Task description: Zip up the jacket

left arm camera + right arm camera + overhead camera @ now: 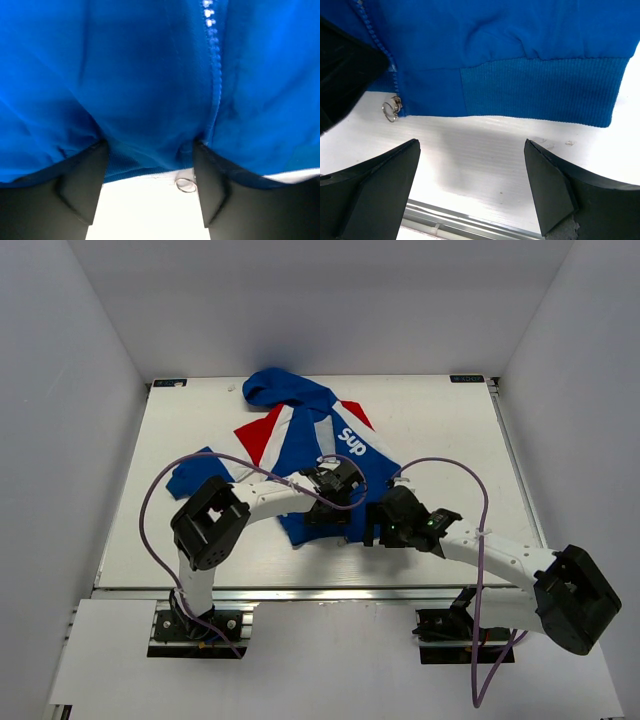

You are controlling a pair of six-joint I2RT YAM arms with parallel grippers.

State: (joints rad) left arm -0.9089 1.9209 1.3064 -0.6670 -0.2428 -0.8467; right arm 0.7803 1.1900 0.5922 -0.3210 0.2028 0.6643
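Note:
The blue jacket [310, 430], with red and white panels and white "Sup" lettering, lies flat on the white table, hood at the far side. My left gripper [335, 502] is down on its lower front. In the left wrist view the gripper [149, 150] is open, its fingers [85, 185] straddling the hem beside the zipper teeth [210, 20]. The metal pull ring [186, 185] lies on the table by the right finger. My right gripper [375, 525] is open and empty [471, 145], just in front of the ribbed hem [540, 90]. The pull ring [390, 110] is to its left.
The aluminium rail [470, 220] of the table's near edge runs close under the right gripper. The left gripper's black body [345, 65] fills the right wrist view's upper left. White walls enclose the table [450, 440]. Purple cables loop over both arms.

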